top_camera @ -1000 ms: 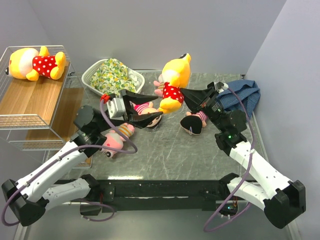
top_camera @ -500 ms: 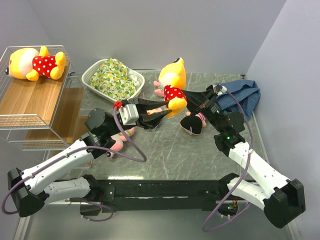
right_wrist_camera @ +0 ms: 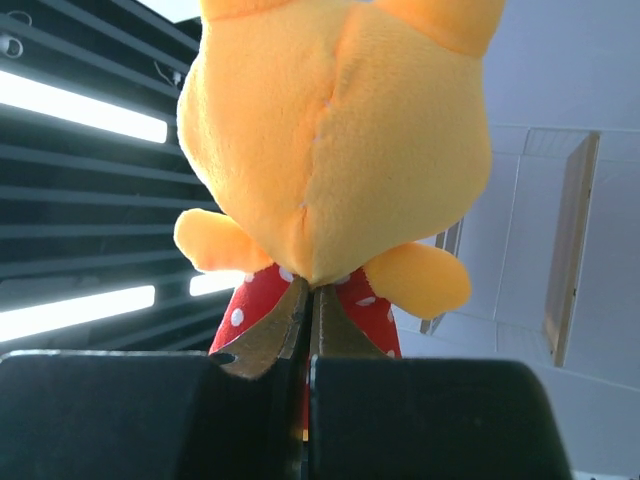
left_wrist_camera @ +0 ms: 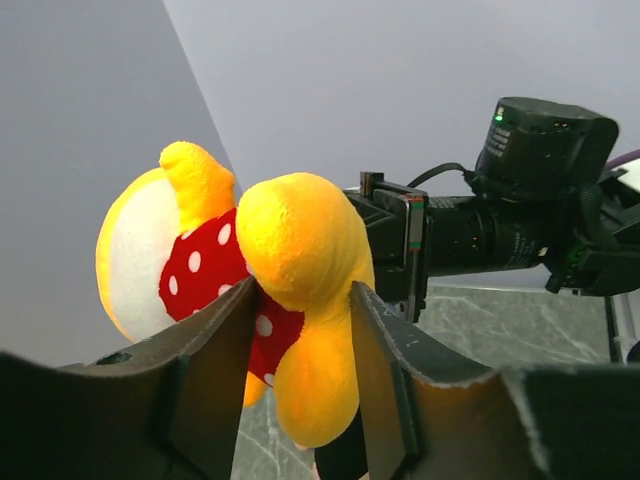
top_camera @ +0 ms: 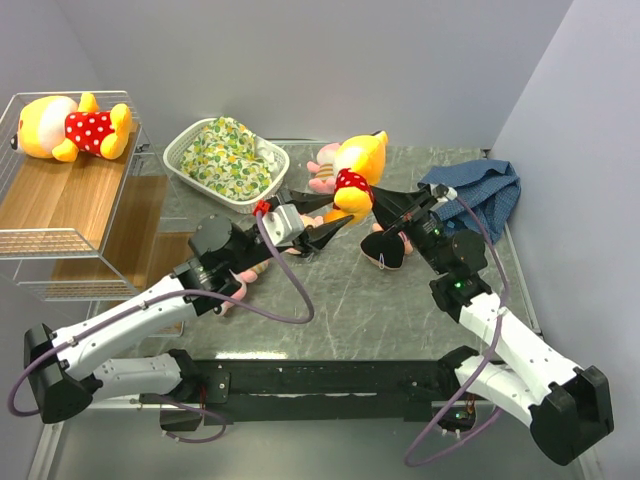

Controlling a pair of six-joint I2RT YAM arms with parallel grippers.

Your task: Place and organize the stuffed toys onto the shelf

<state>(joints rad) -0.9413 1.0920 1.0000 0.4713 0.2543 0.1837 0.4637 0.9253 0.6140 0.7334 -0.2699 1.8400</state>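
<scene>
A yellow-orange bear in a red dotted shirt [top_camera: 358, 160] hangs in the air over the back middle of the table. My right gripper [top_camera: 378, 200] is shut on the shirt at its neck, as the right wrist view [right_wrist_camera: 308, 290] shows under the bear's head [right_wrist_camera: 340, 130]. My left gripper [top_camera: 335, 212] is open, and its fingers [left_wrist_camera: 225, 350] straddle one leg of the bear [left_wrist_camera: 300, 240]. A second bear [top_camera: 70, 127] lies on the top board of the shelf [top_camera: 60, 200]. A pink toy [top_camera: 322, 172] lies behind the held bear, a dark-haired doll [top_camera: 390, 245] under my right arm, and another pink toy [top_camera: 235, 280] under my left arm.
An oval white basket [top_camera: 225, 160] with green-yellow floral cloth stands at the back left, beside the shelf. A blue checked cloth [top_camera: 480, 190] lies at the back right. Walls close the table in on the left, back and right.
My right gripper has lowered the bear and swung it slightly right. My left gripper has moved right, and its jaws now stand on either side of the bear's leg.
</scene>
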